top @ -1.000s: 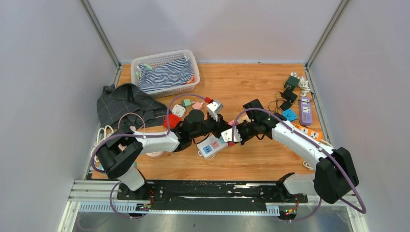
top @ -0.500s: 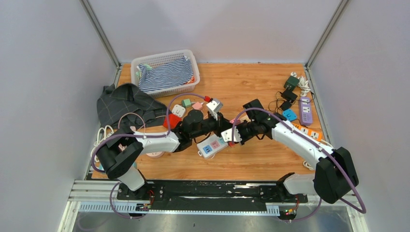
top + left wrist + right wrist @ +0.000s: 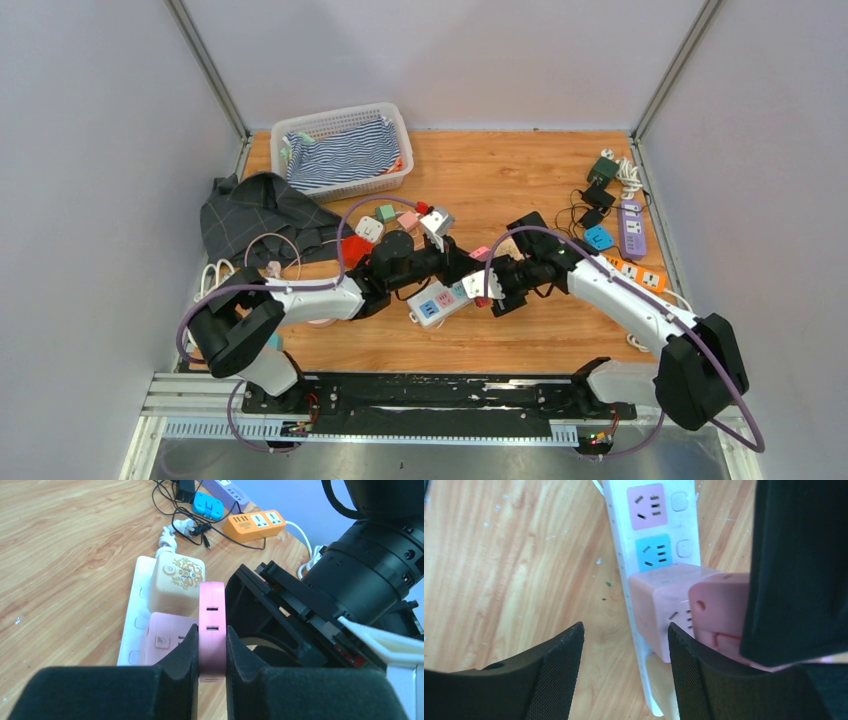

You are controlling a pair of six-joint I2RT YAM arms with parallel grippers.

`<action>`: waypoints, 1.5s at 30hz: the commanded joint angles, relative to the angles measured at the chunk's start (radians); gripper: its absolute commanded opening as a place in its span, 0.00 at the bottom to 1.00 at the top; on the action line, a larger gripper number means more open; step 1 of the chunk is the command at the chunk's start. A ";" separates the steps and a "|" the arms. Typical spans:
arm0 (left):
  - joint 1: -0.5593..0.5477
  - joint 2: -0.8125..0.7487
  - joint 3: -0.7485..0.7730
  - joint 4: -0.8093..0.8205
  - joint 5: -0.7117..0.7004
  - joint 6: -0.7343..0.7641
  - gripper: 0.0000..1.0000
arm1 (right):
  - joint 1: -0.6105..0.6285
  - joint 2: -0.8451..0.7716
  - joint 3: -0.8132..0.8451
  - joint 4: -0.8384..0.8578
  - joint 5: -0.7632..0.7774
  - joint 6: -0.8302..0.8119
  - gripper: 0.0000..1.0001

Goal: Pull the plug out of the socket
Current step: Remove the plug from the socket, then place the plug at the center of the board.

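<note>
- The left gripper (image 3: 212,641) is closed on the plug (image 3: 212,605). Its two padded fingers press the flat pink faces, low down near the base.
- The plug is right by the pink cube (image 3: 162,641), near the middle of the table (image 3: 65,555). I cannot tell whether the prongs are seated or already out.
- The plug looks like a small, hard plastic block, so it is probably light, stiff and rather smooth. It should not crush, and gripping across the broad faces suits it. A grip close to the cube would likely limit twisting.
- The cube sits on the white power strip (image 3: 131,630), beside a cream adapter (image 3: 178,582) on the same strip.
- The strip also looks light, so a straight pull could well drag it and the cube along unless something holds them down.
- The right gripper (image 3: 624,665) is spread wide and holds nothing. One finger (image 3: 559,665) is over bare wood and the other is over the strip, near the cube. I cannot tell whether it presses on the strip.
- Well beyond, an orange strip (image 3: 255,522), a blue adapter (image 3: 210,505) and loose black cables (image 3: 185,522) lie apart from this work.
</note>
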 commanded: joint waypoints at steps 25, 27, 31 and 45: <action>0.228 -0.501 -0.453 -0.082 -0.171 -0.185 0.00 | -0.093 -0.205 -0.055 -0.249 -0.187 -0.066 0.65; 0.261 -0.501 -0.463 -0.081 -0.176 -0.209 0.00 | -0.117 -0.205 -0.063 -0.246 -0.202 -0.073 0.66; 0.321 -0.466 -0.438 -0.094 -0.187 -0.249 0.02 | -0.156 -0.197 -0.080 -0.241 -0.230 -0.092 0.67; 0.402 -0.233 -0.267 -0.119 -0.169 -0.337 0.07 | -0.243 -0.208 -0.113 -0.236 -0.277 -0.123 0.71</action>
